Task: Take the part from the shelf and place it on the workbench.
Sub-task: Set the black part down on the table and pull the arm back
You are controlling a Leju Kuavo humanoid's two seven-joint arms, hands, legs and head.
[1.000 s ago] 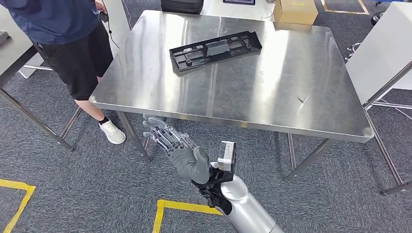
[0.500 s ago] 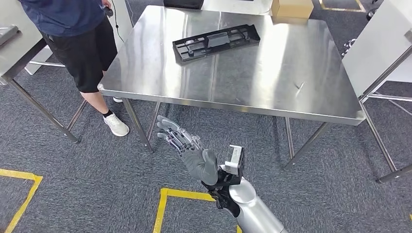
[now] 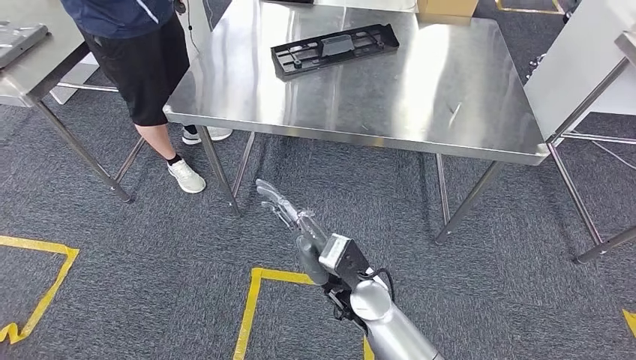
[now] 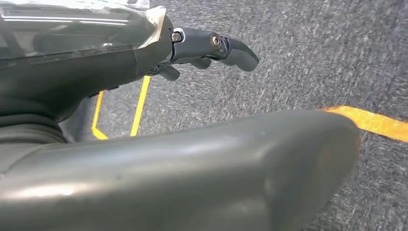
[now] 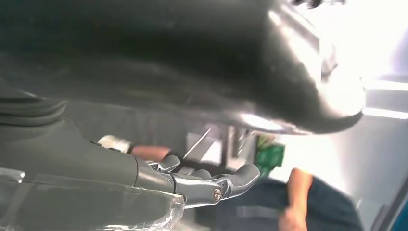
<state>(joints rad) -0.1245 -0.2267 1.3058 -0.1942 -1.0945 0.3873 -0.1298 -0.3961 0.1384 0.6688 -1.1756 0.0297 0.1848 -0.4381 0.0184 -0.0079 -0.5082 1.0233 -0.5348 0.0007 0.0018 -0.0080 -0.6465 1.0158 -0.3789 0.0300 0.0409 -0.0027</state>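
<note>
Hand [image 3: 304,234] lower; one part [image 3: 335,48] on workbench [image 3: 420,105]

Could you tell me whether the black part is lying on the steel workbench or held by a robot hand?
On the workbench: the black part lies flat there, while the right hand hangs empty below.

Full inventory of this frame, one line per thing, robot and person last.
Part: 1, black, long flat plastic piece lying on the far side of the workbench.
Workbench: 1, shiny steel, ahead of the robot.
Cardboard box: 1, tan, at the workbench's far edge.
Second table: 1, steel, far left.
Floor tape: yellow lines on grey carpet.
Person: 1, dark top and shorts, white shoes, at the workbench's left corner.
Right hand: grey, empty, fingers extended, below the workbench's near edge.
Left hand: dark fingers over carpet, holding nothing.
</note>
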